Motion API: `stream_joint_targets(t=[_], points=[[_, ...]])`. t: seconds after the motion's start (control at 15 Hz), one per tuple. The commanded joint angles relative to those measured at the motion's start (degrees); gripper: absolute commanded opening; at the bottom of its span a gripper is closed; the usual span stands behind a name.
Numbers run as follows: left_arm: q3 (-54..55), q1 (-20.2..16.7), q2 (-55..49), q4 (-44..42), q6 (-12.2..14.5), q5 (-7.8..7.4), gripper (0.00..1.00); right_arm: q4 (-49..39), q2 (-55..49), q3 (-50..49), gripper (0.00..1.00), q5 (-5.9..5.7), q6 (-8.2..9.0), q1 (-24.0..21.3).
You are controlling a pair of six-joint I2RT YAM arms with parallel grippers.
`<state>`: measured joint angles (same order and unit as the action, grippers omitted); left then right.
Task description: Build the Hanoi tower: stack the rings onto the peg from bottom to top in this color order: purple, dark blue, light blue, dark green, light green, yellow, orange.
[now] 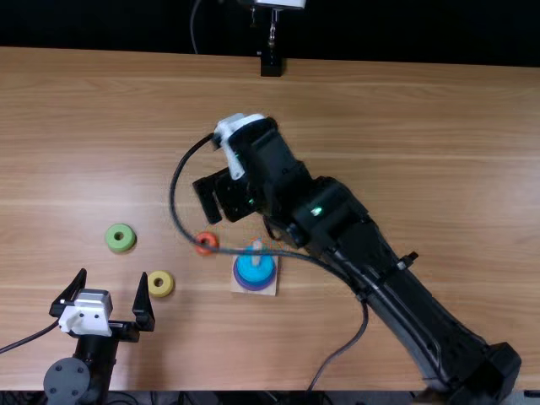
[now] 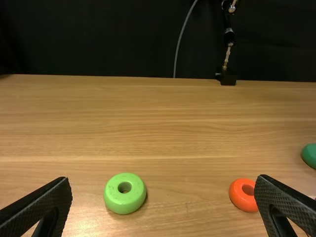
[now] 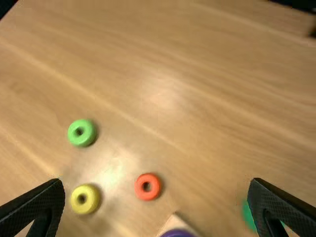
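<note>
Fingers (image 3: 37, 202), flat, black and wide apart on my right gripper (image 3: 156, 179), may knock the glossy dark green ring (image 3: 248, 216) aside if I descend off-centre.

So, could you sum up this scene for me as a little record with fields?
Peg: purple ring at the bottom, light blue ring on top
Loose on table: dark green ring, light green ring, yellow ring, orange ring
Left hand: open, near the yellow ring
Right hand: open, above the table
Next ring: probably dark green
</note>
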<state>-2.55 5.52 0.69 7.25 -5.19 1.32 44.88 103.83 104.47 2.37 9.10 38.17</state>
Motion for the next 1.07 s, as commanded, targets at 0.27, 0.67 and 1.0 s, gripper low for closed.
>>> stream_joint_targets(t=[0.27,0.67,1.0], points=[[2.5,-0.5,-0.7,0.6,0.4,-0.06,1.0,-0.6,-4.6,-3.4,1.0,-0.58,0.39,-12.2],[2.5,-0.5,-0.7,0.6,0.3,-0.06,1.0,-0.5,-3.9,-13.3,1.0,-0.68,-2.99,-12.2],[2.5,-0.5,-0.7,0.6,0.3,-0.06,1.0,-9.8,-0.4,-22.1,1.0,-5.96,-8.58,-11.9]])
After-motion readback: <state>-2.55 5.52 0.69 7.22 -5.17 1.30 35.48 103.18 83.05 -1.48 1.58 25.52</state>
